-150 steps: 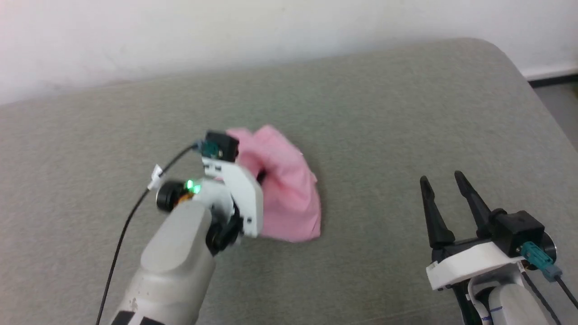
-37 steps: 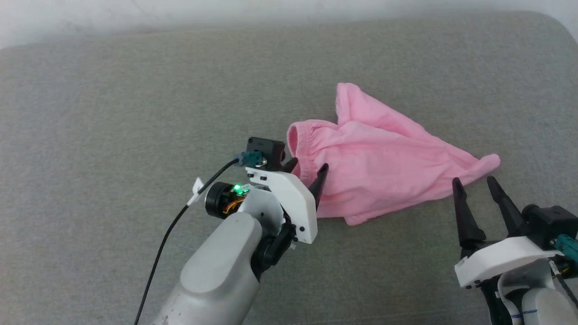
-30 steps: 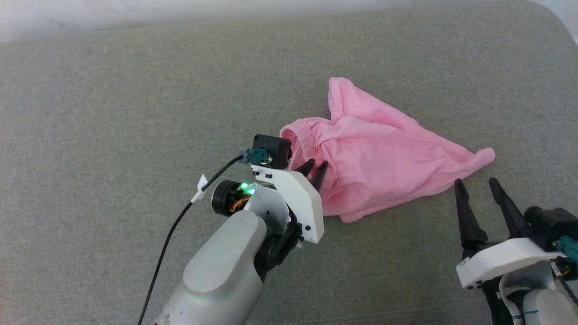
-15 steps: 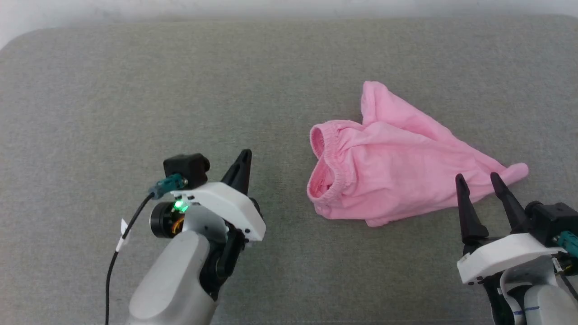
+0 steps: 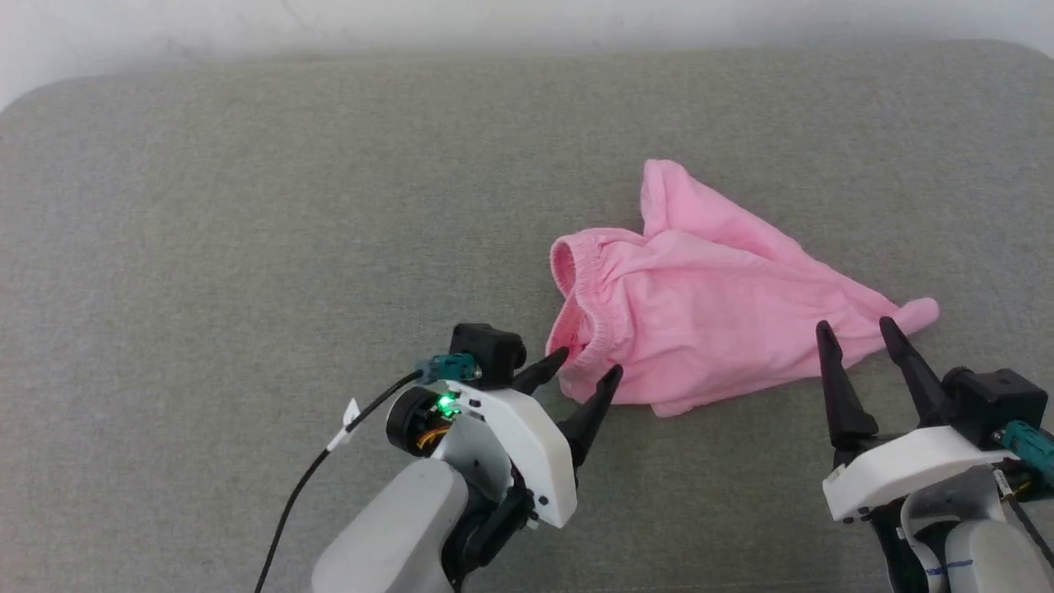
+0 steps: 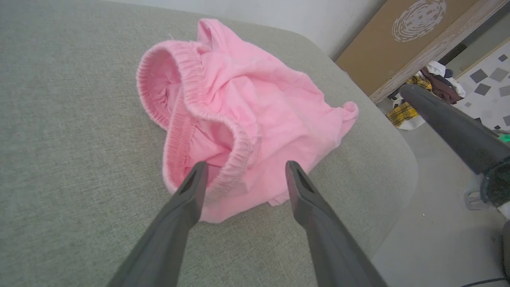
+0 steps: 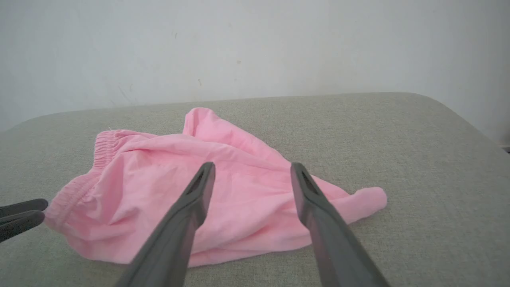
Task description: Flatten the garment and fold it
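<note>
Garment (image 5: 708,321) crumpled on grey tabletop (image 5: 247,206), right of centre, waistband gaping toward left tool (image 5: 589,362). Left tool's 2 fingers spread apart, tips at waistband's near edge, clamping nothing. Right tool (image 5: 853,324) likewise spread, empty, tips at garment's near hem.

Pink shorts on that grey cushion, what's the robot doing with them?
A two-armed robot is meant to flatten and fold the pink shorts, which lie rumpled on the grey cushion. Its left arm has its jaws open right at the elastic waistband, poised to pinch it but gripping nothing. Its right arm waits by the other end of the shorts, jaws open too. Nothing is flattened or folded yet.
</note>
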